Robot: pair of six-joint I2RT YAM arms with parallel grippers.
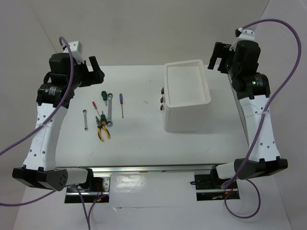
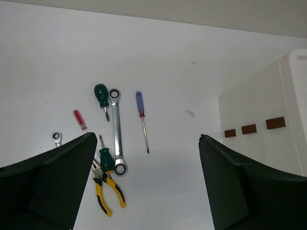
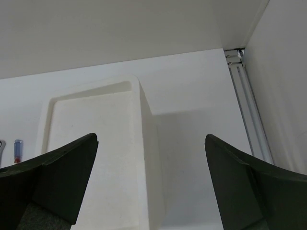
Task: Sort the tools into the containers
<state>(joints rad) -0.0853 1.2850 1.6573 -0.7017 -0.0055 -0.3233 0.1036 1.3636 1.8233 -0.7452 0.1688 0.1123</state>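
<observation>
While the left gripper [image 1: 96,70] and right gripper [image 1: 215,57] hung over the table's [image 1: 144,139] far corners with jaws spread wide and empty, the screwdrivers [image 1: 121,98], wrenches [image 1: 109,109] and pliers [image 1: 103,132] lay clustered left of the white box unit [image 1: 209,91], one green screwdriver [image 1: 102,118] seemingly touching the pliers.

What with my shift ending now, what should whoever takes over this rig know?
Left gripper: open, empty, raised over the left edge of the table.
Right gripper: open, empty, raised right of the box unit.
Blue screwdriver, red screwdriver, two green screwdrivers, two wrenches and pliers lie on the table, left of the box unit.
Its top tray holds nothing.
Nothing sorted yet; every tool remains.
</observation>
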